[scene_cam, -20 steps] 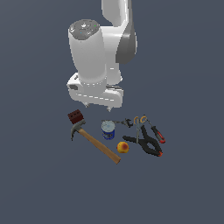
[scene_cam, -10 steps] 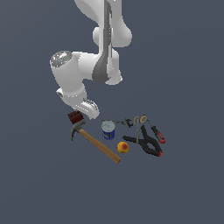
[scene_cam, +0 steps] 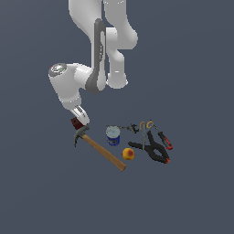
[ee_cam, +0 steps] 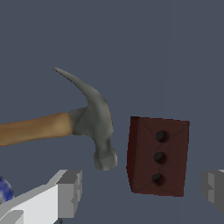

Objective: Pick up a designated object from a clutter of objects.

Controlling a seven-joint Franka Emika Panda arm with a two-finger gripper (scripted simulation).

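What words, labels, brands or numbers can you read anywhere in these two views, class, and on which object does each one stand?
None can be read.
Blue-and-white can: its label shows only blurred patches, too small to read.
Dark red block: three studs, no lettering.
Hammer: bare metal head and wooden handle, no marking.

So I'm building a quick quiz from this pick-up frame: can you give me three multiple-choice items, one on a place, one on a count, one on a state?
1. The dark red block lies next to:
A. the hammer's head
B. the blue can
C. the round fruit

2. Dark studs showing on the block:
A. one
B. three
C. five

3. The gripper is:
A. shut on the hammer
B. shut on the block
C. open, one finger on either side of the block

Key: A, the head sits just beside it; B, three in a row; C, gaps show at both fingers.
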